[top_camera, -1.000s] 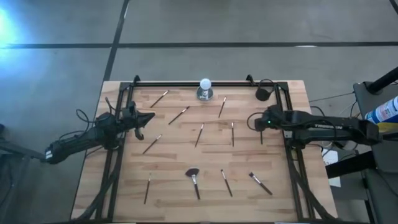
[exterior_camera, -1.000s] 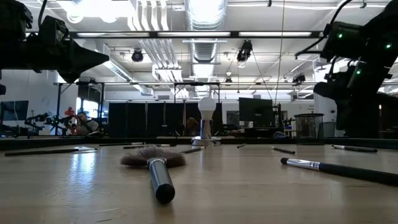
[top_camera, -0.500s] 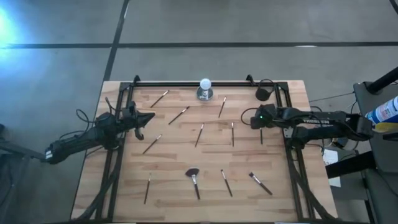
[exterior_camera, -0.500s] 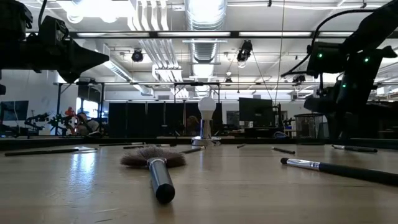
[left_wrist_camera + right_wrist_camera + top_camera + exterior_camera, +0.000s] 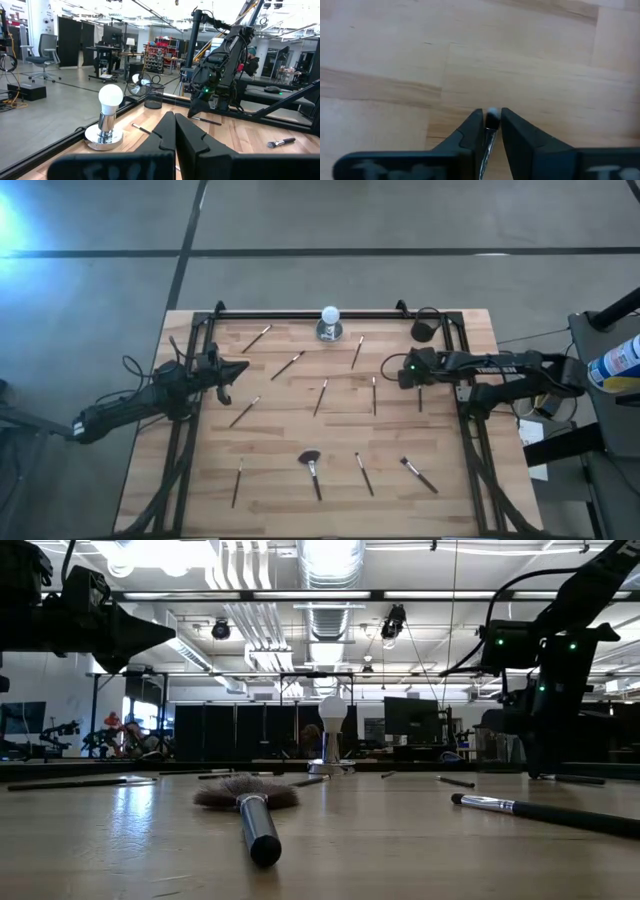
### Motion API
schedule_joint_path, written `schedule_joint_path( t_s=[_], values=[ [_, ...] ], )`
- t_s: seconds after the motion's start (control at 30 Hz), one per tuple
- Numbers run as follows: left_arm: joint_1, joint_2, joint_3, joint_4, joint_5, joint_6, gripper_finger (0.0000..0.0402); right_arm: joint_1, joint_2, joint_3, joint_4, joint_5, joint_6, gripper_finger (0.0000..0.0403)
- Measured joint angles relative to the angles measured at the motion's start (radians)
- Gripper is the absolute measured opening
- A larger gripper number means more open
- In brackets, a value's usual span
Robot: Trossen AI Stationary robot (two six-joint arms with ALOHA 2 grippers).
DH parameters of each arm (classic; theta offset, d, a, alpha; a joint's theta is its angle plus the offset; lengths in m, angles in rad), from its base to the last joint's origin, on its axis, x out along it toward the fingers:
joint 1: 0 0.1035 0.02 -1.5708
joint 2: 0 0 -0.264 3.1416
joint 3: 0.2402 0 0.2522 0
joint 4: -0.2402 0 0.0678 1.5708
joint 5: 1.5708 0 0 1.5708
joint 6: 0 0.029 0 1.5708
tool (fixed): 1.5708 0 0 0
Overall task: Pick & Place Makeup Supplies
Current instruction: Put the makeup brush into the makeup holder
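Between the right gripper's (image 5: 491, 131) near-closed fingers sits a slim makeup brush (image 5: 490, 121), clamped, tip pointing down at the wooden table (image 5: 395, 60). Left gripper (image 5: 174, 131) waits apart with its fingers pressed together; other brushes (image 5: 311, 470) lie scattered beyond.

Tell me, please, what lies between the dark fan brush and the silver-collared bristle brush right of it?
A slim dark stick, touching neither fan brush nor bristle brush, per the high view.
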Motion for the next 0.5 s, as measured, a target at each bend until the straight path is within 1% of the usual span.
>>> schedule_joint_path(
  t_s=[0.27, 0.4, 0.5],
  values=[
    [0.000, 0.000, 0.000, 0.000, 0.000, 0.000, 0.0000, 0.000, -0.001, 0.015, 0.012, 0.009, -0.084, 0.0015],
    [0.000, 0.000, 0.000, 0.000, 0.000, 0.000, 0.0000, -0.002, -0.001, 0.031, 0.051, 0.012, -0.149, 0.0009],
    [0.000, 0.000, 0.000, 0.000, 0.000, 0.000, 0.0000, -0.001, -0.008, 0.046, 0.123, 0.012, -0.215, 0.0009]
  ],
)
